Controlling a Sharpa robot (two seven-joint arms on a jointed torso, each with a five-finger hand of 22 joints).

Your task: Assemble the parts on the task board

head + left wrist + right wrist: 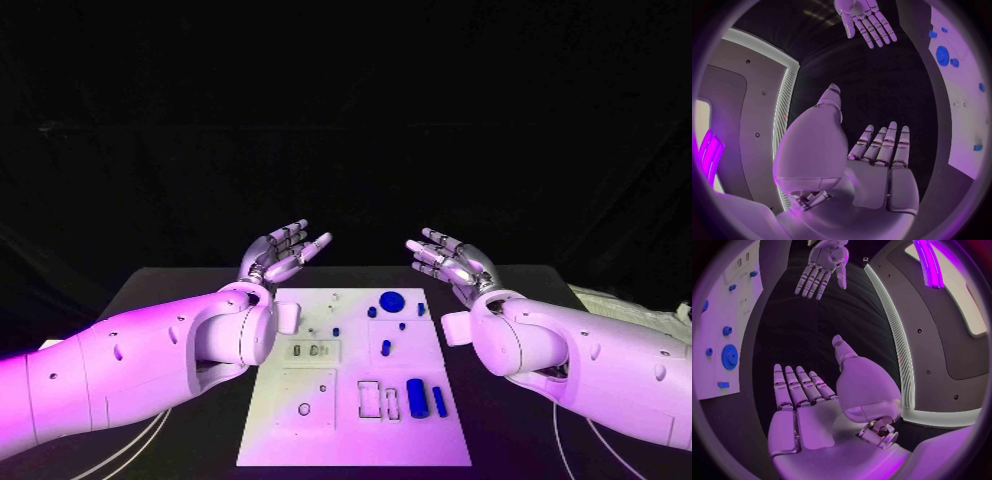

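The white task board (pixel 325 440) lies in the middle of the black table. On it sit a round blue gear (pixel 392 299), small blue pieces (pixel 385 347) near the middle and a blue cylinder (pixel 417 397) with a thin blue bar (pixel 438 401) beside it toward the front. My left hand (pixel 283 252) is raised beyond the board's far left corner, fingers straight and spread, palm empty. My right hand (pixel 450 262) is raised beyond the far right corner, also spread and empty. In the wrist views the left hand (pixel 879 160) and the right hand (pixel 807 400) hold nothing; the gear (pixel 943 54) (pixel 729 357) lies on the board.
The board has several rectangular cut-outs (pixel 378 400) near the front and small slots (pixel 307 350) at its left. White cables (pixel 137 450) run along the table's front left. A pale crumpled cloth (pixel 635 310) lies at the right edge.
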